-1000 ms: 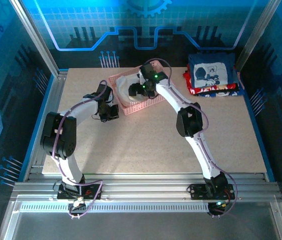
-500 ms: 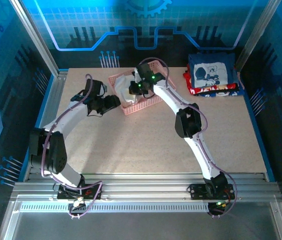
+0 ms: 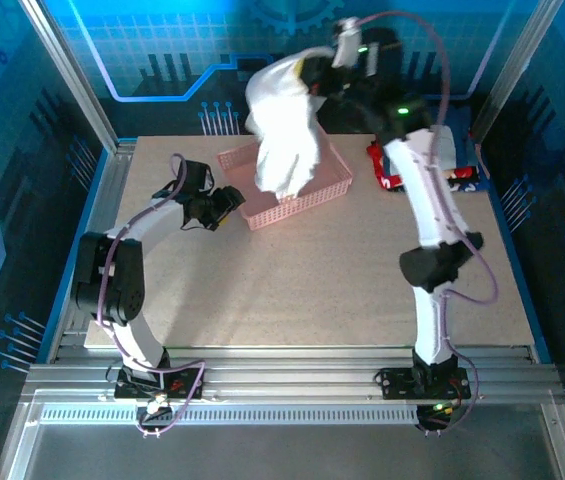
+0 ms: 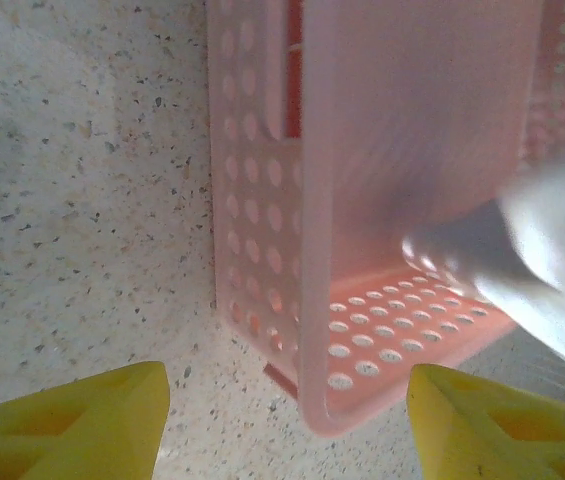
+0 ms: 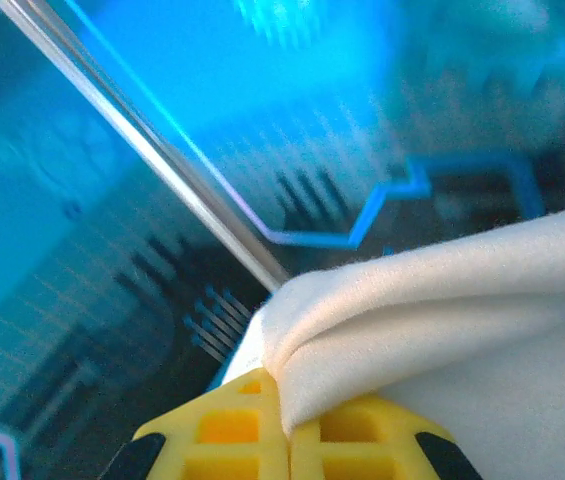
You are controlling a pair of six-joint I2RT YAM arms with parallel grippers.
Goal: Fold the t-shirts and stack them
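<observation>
White t-shirt [image 3: 284, 135] hauled up from basket [image 3: 307, 200] (was inside) | right tool [image 5: 288, 425] pinching it | left tool [image 4: 287, 400] now wide

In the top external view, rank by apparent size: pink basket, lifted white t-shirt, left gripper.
1. pink basket and white t-shirt: about alike; the shirt hangs nearer the camera, so unranked.
2. left gripper, clearly smallest.

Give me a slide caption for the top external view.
Right gripper holds a white t-shirt up over the pink basket; open left gripper sits beside it.
</observation>
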